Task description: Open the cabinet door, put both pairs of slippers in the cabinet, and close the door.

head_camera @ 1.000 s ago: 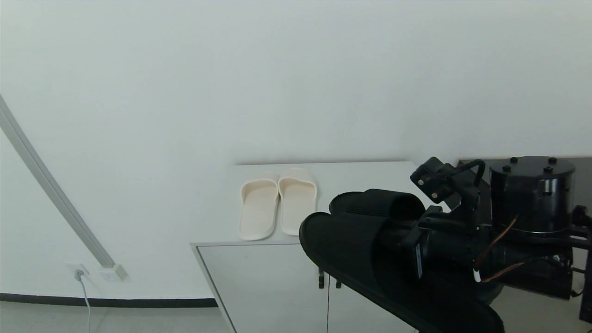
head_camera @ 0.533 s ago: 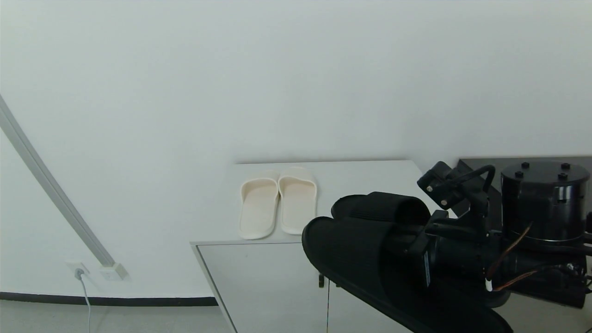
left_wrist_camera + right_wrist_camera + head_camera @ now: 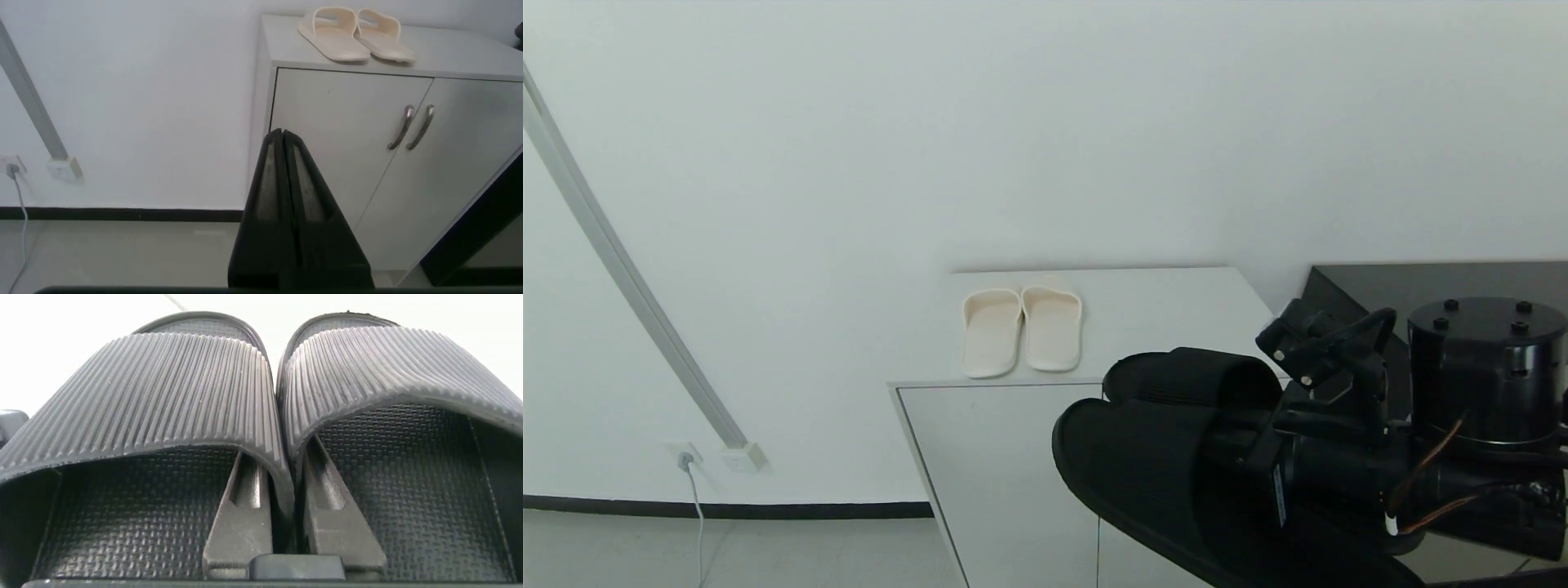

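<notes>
Cabinet (image 3: 343, 139) shut; R hand (image 3: 282, 506) clamps black slippers (image 3: 1160, 441), L hand (image 3: 283, 143) closed, empty. Risk: strap pinch slips, pair drops.

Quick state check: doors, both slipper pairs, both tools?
Cabinet doors: both shut.
White slippers: side by side on the cabinet top.
Black slippers: off the cabinet, pinched together.
Right tool: shut on them, one finger inside each.
Left tool: shut, empty.
</notes>
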You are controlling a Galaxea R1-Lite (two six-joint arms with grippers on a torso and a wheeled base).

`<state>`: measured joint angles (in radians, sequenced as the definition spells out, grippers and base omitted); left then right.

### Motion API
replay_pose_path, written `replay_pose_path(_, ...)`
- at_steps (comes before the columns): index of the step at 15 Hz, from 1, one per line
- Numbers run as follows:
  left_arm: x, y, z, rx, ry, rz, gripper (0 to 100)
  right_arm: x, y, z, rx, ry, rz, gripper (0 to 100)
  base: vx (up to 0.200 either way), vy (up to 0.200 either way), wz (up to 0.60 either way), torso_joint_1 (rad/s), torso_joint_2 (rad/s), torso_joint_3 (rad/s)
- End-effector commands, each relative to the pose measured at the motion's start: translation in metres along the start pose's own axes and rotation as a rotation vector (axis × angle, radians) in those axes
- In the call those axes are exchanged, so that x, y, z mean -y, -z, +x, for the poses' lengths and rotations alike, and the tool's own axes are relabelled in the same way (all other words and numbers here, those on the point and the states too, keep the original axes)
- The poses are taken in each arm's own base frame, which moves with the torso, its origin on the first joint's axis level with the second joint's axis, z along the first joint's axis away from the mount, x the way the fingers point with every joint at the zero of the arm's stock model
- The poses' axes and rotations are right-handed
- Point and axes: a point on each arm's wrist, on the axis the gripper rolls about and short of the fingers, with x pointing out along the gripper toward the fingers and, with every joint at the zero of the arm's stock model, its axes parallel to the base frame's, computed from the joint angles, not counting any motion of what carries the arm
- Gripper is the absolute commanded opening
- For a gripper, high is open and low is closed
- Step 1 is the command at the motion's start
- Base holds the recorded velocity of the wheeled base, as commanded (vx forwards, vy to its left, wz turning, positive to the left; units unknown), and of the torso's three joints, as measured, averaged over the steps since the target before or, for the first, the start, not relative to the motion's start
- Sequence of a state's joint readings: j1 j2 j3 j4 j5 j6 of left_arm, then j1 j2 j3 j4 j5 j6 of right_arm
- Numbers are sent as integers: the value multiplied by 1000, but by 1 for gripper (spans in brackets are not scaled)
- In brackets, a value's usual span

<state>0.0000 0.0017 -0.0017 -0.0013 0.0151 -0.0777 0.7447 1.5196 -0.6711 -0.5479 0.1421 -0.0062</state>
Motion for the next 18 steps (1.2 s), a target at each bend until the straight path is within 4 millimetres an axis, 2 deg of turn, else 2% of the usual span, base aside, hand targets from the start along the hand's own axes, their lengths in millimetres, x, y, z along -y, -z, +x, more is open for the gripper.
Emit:
replay_pose_path(1, 0, 0, 0, 0, 0, -1, 0, 0, 1, 1, -5, -1, 0, 0, 0, 0, 0, 0, 0, 0)
replay_pose_path(9, 0, 0, 0, 0, 0, 1, 0, 0, 2, 2, -8, -1, 1, 0, 0, 0, 0, 0, 0, 0)
replay_pose_path(15, 0, 0, 0, 1, -3, 1, 0, -1, 9, 7, -9, -7, -1, 0, 0, 0, 0, -189, 453, 246)
replay_pose_path(16, 0, 0, 0, 0, 1, 2, 100, -1, 9, 7, -9, -7, -1, 0, 0, 0, 0, -242, 559, 330)
replay_pose_path(18, 0, 0, 0, 0, 1, 6, 100, -1, 9, 6, -9, -9, -1, 0, 0, 0, 0, -229, 547, 327)
